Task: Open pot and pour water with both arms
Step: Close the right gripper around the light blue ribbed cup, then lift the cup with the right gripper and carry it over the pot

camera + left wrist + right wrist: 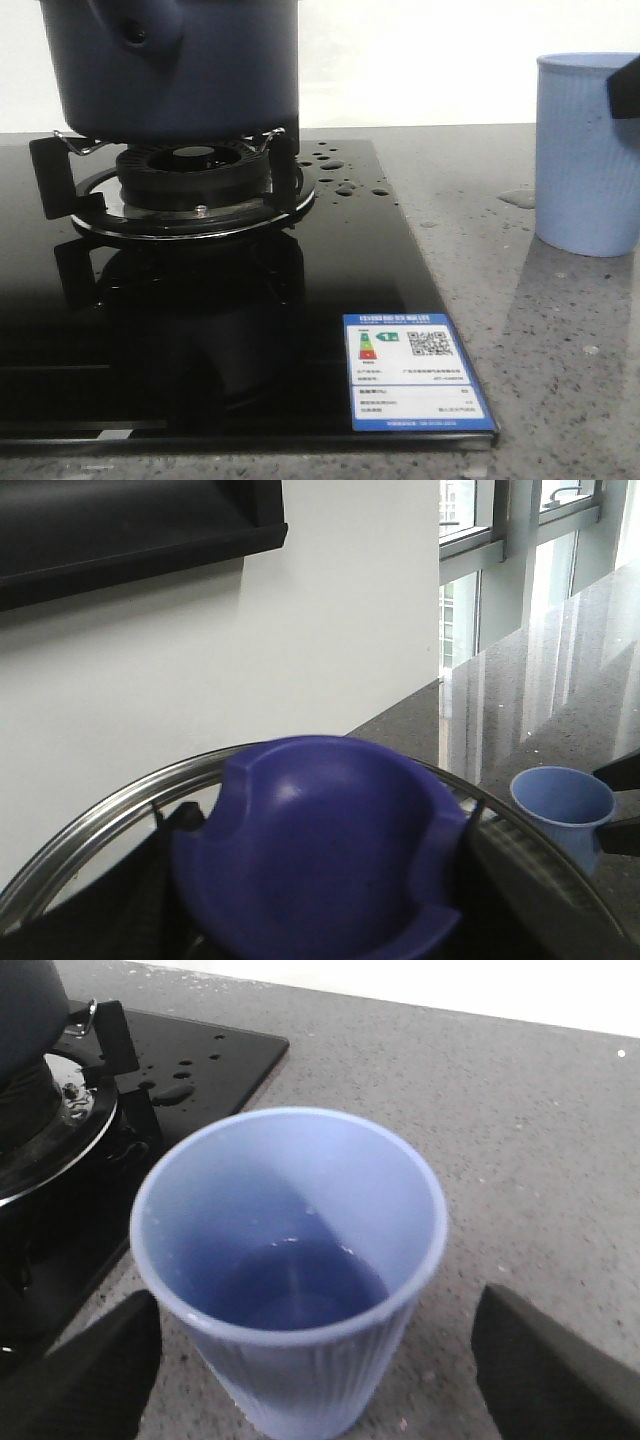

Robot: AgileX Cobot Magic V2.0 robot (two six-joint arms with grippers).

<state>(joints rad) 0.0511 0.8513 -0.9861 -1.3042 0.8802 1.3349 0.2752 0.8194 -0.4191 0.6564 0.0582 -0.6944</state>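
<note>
Far left in the front view: large round dark navy-blue pot, seated on the black metal burner supports of the black glass hob, the rounded stub with its small hole facing the camera. Kept on the burner, probably, so that the weight stays supported while the cover is handled; upper part cut off by the frame, so impossible to say from here whether already open.

From the left wrist: left gripper placed around the scooped deep-blue plastic knob of the steel-rimmed glass lid, dark fingers touching the knob on both sides, so apparently clamped on it. Held there for lifting the lid away, in my judgement.

Further right on the hob, scattered water drops, a sign of risk for slipping.

At the right, on the grey speckled stone counter, light blue ribbed plastic cup, upright, apart from the hob, seemingly with a little water at the bottom. Right gripper spread wide, one black finger at each side of the cup, neither touching. Positioned so, most likely, for taking the cup next.
</note>
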